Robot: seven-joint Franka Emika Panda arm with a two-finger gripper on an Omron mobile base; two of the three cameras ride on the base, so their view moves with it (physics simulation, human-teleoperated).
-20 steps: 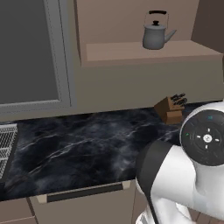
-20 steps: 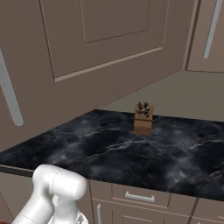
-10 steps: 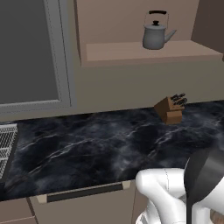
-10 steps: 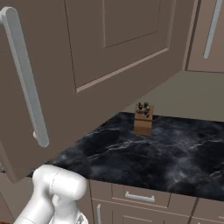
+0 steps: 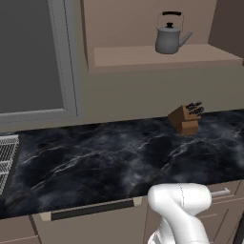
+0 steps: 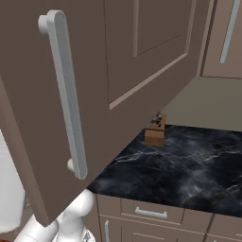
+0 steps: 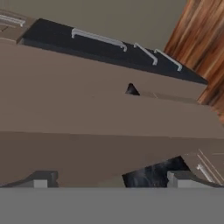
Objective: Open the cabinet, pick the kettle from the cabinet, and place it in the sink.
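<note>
Your pincer is wide open and holds nothing. Its two tips sit near the bottom edge of the brown cabinet. The cabinet door is swung open, and its long silver handle stands close to the right camera. Inside, the grey kettle stands upright on the shelf. Below it, a wooden knife block sits on the dark counter.
</note>
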